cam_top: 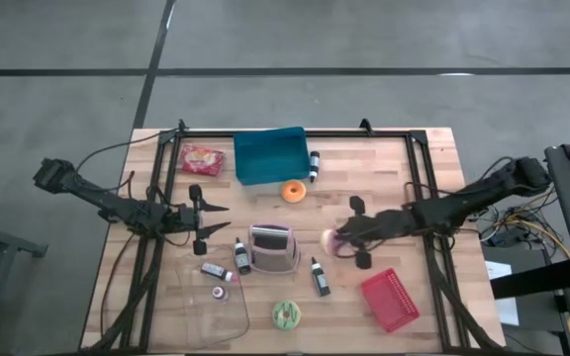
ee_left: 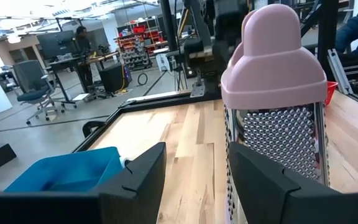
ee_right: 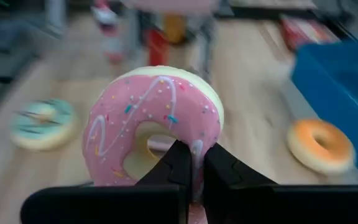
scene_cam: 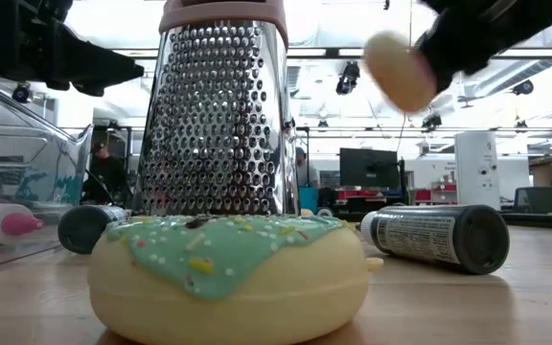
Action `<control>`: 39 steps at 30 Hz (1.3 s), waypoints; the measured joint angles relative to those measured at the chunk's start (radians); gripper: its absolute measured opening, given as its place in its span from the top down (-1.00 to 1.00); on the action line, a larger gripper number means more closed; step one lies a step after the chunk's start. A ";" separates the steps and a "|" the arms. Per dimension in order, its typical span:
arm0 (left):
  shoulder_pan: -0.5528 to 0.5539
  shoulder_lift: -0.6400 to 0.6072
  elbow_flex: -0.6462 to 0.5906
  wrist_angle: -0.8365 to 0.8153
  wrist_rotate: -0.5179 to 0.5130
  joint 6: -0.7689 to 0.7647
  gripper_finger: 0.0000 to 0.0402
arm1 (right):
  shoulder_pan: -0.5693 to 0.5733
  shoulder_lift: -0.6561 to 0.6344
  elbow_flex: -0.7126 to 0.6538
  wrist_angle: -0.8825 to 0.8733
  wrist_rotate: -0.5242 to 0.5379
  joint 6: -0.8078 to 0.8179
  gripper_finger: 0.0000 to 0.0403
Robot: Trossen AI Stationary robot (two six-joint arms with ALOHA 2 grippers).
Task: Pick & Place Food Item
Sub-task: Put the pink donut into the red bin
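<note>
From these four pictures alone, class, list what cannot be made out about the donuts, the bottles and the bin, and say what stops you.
- Pink donut: the right pincer covers its lower rim in the right wrist view; the low view shows only its pale underside.
- Green donut: far side hidden by its own bulk, low view.
- Dark bottle: label print too small, low view.
- Blue bin: contents hidden by the left pincer, left wrist view.

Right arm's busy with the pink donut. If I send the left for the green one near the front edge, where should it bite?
The green donut lies flat, icing up, with open table around it. Judging by that, come straight down from above and close the jaws across one side of the ring, one jaw in the hole, as the right gripper grips the pink donut. The left gripper is open.
</note>
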 joint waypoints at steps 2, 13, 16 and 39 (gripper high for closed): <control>0.000 0.000 0.000 0.000 0.002 -0.002 0.12 | 0.012 -0.075 -0.035 0.015 -0.031 -0.005 0.96; 0.000 0.000 0.000 0.000 0.016 -0.003 0.12 | 0.124 -0.407 -0.227 -0.044 -0.100 0.097 0.95; 0.000 0.000 0.000 0.000 0.017 -0.003 0.12 | 0.160 -0.464 -0.262 -0.071 -0.111 0.149 0.95; 0.001 0.000 0.000 0.000 0.020 -0.022 0.12 | 0.453 -0.371 -0.128 -0.423 -0.004 0.603 0.95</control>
